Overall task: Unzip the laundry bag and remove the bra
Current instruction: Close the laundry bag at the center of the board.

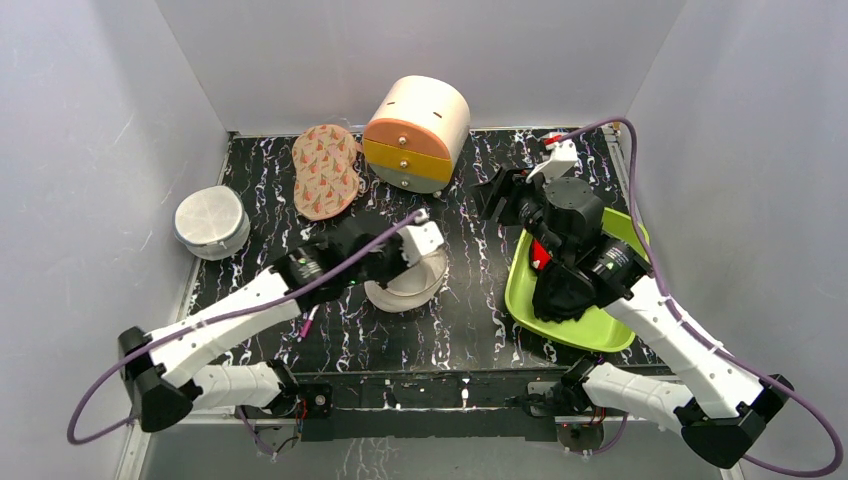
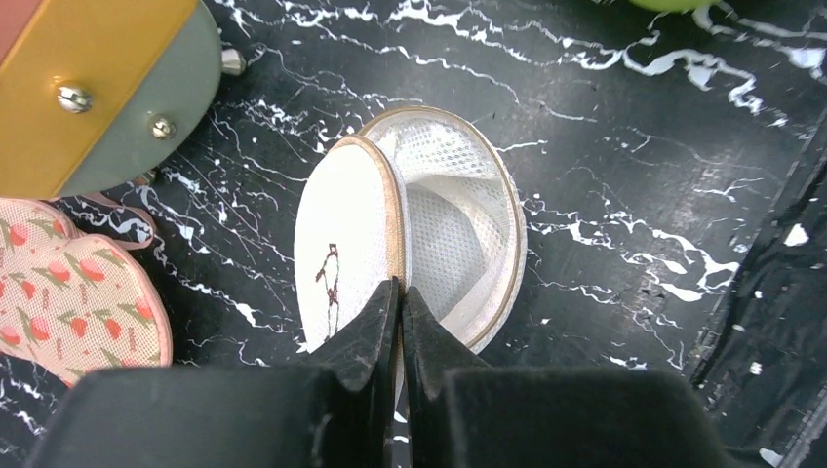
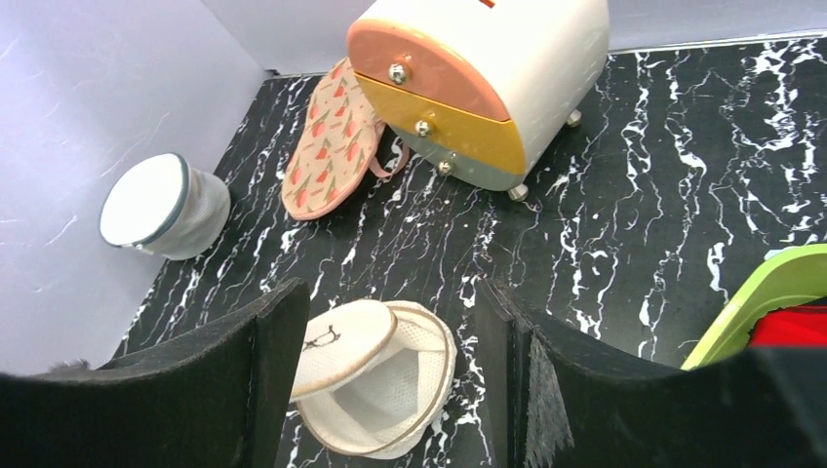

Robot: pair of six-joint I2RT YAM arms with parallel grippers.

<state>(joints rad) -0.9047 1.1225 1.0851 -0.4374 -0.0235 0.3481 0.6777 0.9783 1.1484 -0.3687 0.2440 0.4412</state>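
- Closest in, both arms reach out from the near edge of the black marbled table point(image 1: 465, 325), the left toward its middle, the right over a green tray point(image 1: 598, 332).
- At mid-table the left gripper point(image 2: 400, 289) is shut but empty, well above the tan-edged rim of the laundry bag point(image 2: 458, 219) and its flipped-up lid.
- That bag is unzipped and gaping, and its white mesh inside looks empty.
- To the right, the bra point(image 3: 795, 327) lies red in the green tray, partly hidden under the right arm.
- Just beyond the tray, the right gripper point(image 3: 390, 302) hangs spread wide, holding nothing.
- Unzipping and removal look done.
- Farther back sit a grey-sided mesh case point(image 3: 161, 205), a carrot-print pad point(image 3: 330, 156) and a small drawer unit point(image 3: 478, 78), all well apart from the bag, blocking nothing.
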